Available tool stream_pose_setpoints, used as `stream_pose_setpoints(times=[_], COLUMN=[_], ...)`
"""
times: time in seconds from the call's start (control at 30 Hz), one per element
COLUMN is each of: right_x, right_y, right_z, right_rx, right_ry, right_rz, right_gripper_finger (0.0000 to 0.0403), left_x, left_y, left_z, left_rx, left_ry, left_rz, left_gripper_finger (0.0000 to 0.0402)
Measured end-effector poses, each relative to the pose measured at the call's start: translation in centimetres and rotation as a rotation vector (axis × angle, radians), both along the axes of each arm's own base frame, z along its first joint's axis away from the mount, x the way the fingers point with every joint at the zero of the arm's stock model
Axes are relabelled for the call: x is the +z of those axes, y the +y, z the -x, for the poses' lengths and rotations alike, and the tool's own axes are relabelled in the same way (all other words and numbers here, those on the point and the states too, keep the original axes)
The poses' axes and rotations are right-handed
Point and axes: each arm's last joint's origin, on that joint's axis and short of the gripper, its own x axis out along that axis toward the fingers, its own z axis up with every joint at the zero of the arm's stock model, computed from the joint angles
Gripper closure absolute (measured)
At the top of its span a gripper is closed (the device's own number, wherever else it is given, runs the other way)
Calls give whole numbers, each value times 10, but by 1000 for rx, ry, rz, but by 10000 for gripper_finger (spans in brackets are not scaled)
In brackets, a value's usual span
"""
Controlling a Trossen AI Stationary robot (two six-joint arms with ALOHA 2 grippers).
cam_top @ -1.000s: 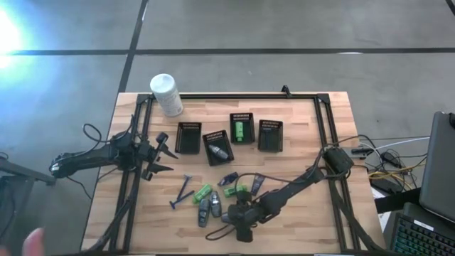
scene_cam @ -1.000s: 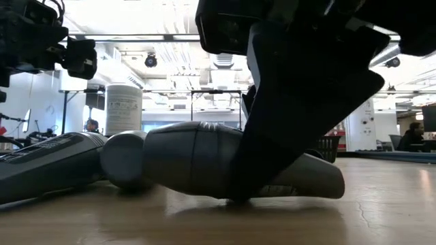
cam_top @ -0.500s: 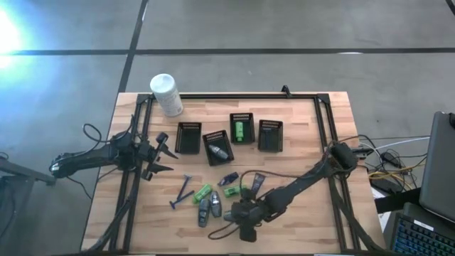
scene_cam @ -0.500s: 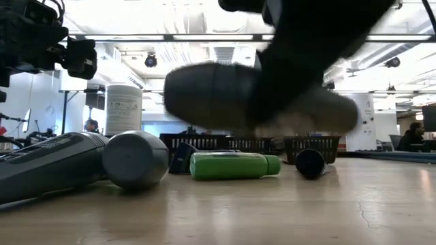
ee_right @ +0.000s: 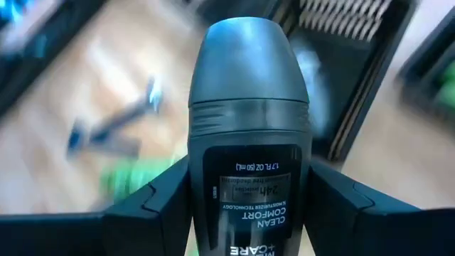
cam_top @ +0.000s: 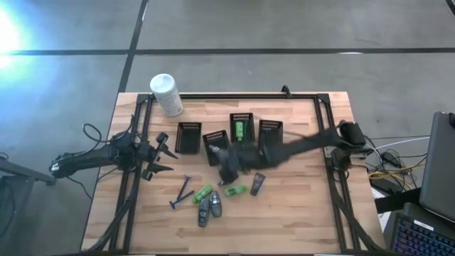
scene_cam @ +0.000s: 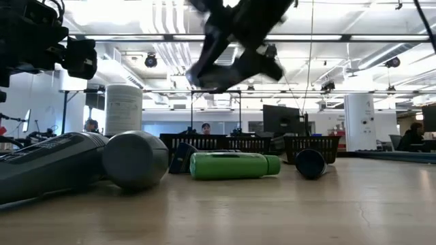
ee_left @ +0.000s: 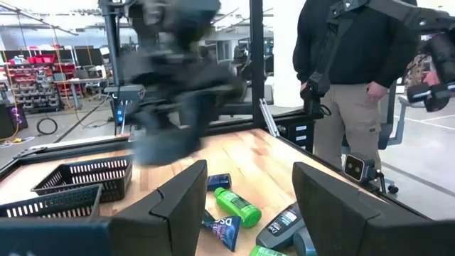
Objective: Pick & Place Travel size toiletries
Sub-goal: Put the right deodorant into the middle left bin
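Note:
My right gripper [cam_top: 229, 166] hangs over the middle of the table, beside the black baskets [cam_top: 217, 146], shut on a grey oval bottle [ee_right: 249, 85]. The other toiletries lie on the wood near the front: two grey bottles [cam_top: 209, 210], green bottles [cam_top: 202, 193] [cam_top: 235, 190], a dark tube [cam_top: 257, 183] and two blue razors [cam_top: 180, 192]. One basket [cam_top: 242, 129] holds a green bottle. My left gripper [cam_top: 161, 153] waits open at the table's left, pointing level. My right gripper pinches the grey bottle's labelled body [ee_right: 206, 192] between its two fingers [ee_right: 153, 206], one on each side. The bottle lies along the fingers, its rounded cap [ee_right: 249, 57] pointing away from the wrist. It is lifted clear of the table, slanting downward.
A large white canister [cam_top: 166, 94] stands at the far left corner. Several black baskets sit in a row across the middle. A black frame [cam_top: 323, 128] runs along the table's edges. A person [ee_left: 355, 78] stands beyond the table in the left wrist view.
My right gripper has risen from the near edge with the grey bottle and swung toward the far side, up to the baskets, rolling as it went. The bottle, which lay on the wood, now hangs clear of it. The toiletries left behind have stayed put.

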Motion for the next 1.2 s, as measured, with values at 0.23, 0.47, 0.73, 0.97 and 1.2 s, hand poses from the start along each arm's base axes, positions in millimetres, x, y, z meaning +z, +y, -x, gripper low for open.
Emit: stream_pose_setpoints(times=[0.23, 0.47, 0.73, 0.97, 1.2], right_x=[2, -28, -57, -55, -55], right_y=[-69, -93, -94, -97, -101], right_z=[-11, -25, -49, -49, -42], right_rx=[-94, -72, -75, -94, -110], right_ry=[-67, -28, 23, 37, 99], right_rz=[-64, -163, -195, -160, -136], right_gripper_finger=[201, 193, 189, 169, 148], left_x=[0, 0, 0, -1, -1], left_y=[0, 0, 0, 0, 0], left_z=[0, 0, 0, -1, -1], left_rx=[2, 1, 3, 9, 10], left_ry=[0, 1, 5, 12, 12], left_rz=[0, 0, 1, 2, 2], left_gripper_finger=[188, 188, 188, 188, 188])
